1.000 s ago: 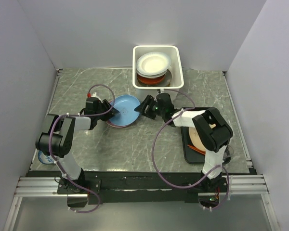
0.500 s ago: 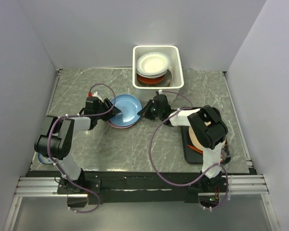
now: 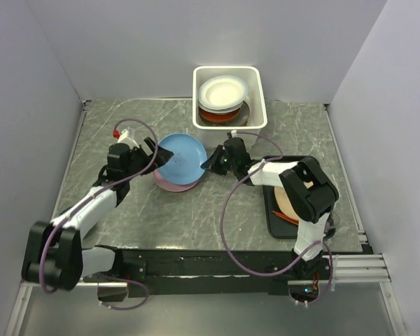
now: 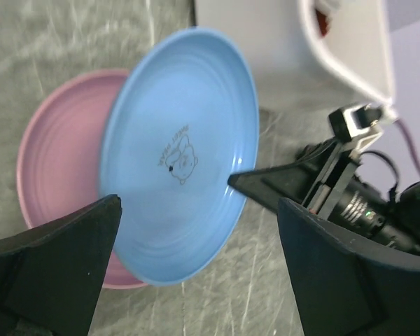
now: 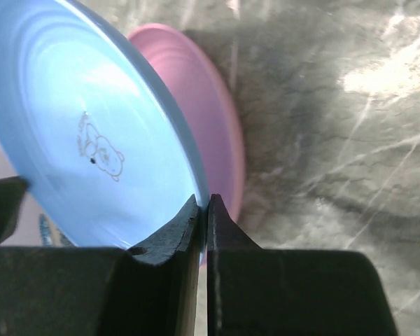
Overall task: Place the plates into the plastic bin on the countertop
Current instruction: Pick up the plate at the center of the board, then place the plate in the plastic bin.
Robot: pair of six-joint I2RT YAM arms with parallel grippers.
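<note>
Rt pincer (image 5: pixel 204 203) is shut narrow on the rim of the blue plate (image 3: pixel 180 158), one finger on each face, biting only the outer lip. The plate stands tilted, its printed face toward the lt arm. The pink plate (image 3: pixel 173 183) lies flat on the countertop (image 3: pixel 196 217) just beneath and behind it. I can't tell whether the blue plate's low edge touches the pink one.

Lt pincer (image 4: pixel 198 203) is spread wide w/ the blue plate beyond its fingers. It doesn't appear to touch the plate, so count the rt grip as the only hold.

The bin (image 3: pixel 260 98) sits at the back of the countertop, near the rt pincer. It already holds a white plate (image 3: pixel 222 91) on a red-brown one (image 3: pixel 217 114), and possibly more under those.

Handling, as I judge it:
- The plate looks like stiff, light plastic w/ a glossy face, so it's prob. slippery.
- It won't bend, but a shallow one-sided rim pinch lets it pivot or slide out.
- If you regrip, take the rim deeper, fingers square across the lip, not on the sloped part.
- Carry it slow w/ no sharp wrist turns.
- Level it before it goes over the bin wall, and set it on the white plate rather than dropping it.
- Take the pink plate the same way, at its rim, prob. by tipping one edge up first.
</note>
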